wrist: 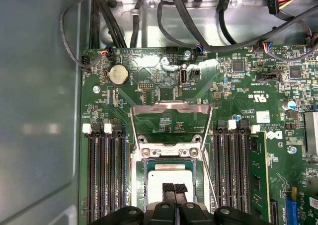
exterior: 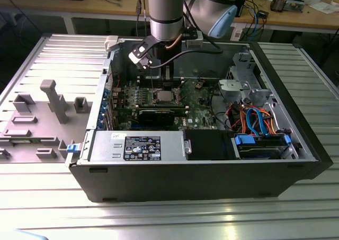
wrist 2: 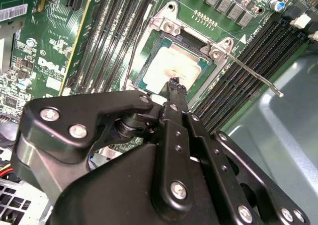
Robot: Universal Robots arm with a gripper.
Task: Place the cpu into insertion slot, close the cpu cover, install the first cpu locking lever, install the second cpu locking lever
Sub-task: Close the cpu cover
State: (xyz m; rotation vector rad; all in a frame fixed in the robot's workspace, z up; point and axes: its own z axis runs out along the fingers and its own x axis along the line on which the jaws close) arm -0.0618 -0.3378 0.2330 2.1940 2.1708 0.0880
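Silver-topped square cpu (wrist: 159,178) lies seated — cpu cover (wrist: 171,105) flipped open; end effector (wrist: 175,187) clenched.

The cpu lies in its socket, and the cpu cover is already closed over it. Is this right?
Not quite. The cpu does lie in its socket, but the cpu cover is open, swung back off it, as the first wrist view shows.

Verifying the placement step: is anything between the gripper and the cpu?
Nothing visible. The cpu cover stands hinged open, away from the cpu, and the gripper sits directly over the chip's bare metal top.
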